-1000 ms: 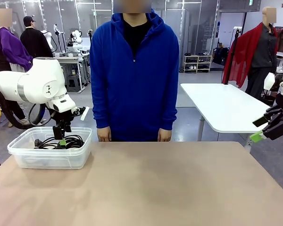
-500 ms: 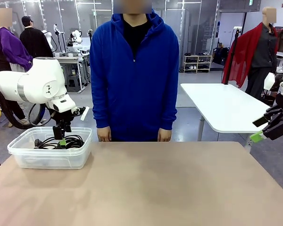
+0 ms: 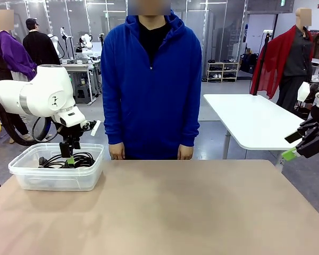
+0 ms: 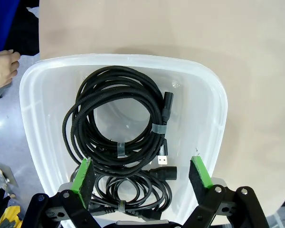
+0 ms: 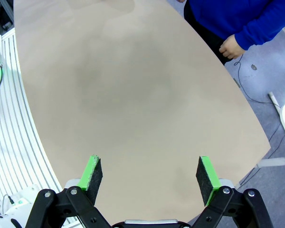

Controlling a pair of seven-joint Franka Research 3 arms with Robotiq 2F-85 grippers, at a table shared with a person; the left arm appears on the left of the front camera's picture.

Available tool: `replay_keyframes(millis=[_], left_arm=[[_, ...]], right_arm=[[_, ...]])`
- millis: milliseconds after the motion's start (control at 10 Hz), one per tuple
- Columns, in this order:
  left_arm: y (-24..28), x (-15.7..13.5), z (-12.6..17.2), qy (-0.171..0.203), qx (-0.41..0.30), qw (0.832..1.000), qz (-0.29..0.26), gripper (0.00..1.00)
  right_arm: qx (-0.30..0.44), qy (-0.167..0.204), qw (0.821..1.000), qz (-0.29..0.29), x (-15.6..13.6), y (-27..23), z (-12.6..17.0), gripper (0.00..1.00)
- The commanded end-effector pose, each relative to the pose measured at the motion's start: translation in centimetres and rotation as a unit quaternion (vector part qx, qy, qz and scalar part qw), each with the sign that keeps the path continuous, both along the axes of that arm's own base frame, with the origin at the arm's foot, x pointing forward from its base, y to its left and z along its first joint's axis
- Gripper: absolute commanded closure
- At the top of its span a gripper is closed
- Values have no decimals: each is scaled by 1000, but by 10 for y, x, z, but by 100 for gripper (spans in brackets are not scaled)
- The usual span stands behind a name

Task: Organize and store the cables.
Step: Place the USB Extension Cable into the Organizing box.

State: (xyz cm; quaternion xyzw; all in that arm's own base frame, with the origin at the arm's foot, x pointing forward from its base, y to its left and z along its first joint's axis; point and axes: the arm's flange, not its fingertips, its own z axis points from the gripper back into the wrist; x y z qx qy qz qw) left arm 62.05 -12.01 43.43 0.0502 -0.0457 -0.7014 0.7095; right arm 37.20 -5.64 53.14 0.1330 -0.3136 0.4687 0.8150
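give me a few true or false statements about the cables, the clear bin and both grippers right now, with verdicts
1. The coiled black cables lie inside the clear plastic bin. True.
2. The left gripper is shut on a cable. False: its jaws are open above the bin, holding nothing.
3. The right gripper is open over the bare tan table. True.
4. The bin sits at the table's right side, by the right arm. False: in the front view it sits at the left side, under the left arm.
5. The person in the blue hoodie is reaching into the bin. False: the person's hands hang at the table's far edge, away from the bin.
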Motion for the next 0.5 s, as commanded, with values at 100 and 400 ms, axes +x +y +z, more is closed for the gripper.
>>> replay_keyframes(millis=[100,400], left_arm=[[2,2,1,-5,1,1000,-3,0],[2,2,1,-5,1,1000,-3,0]], right_arm=[[4,-5,1000,0,1,0,-1,0],[4,-5,1000,0,1,0,-1,0]])
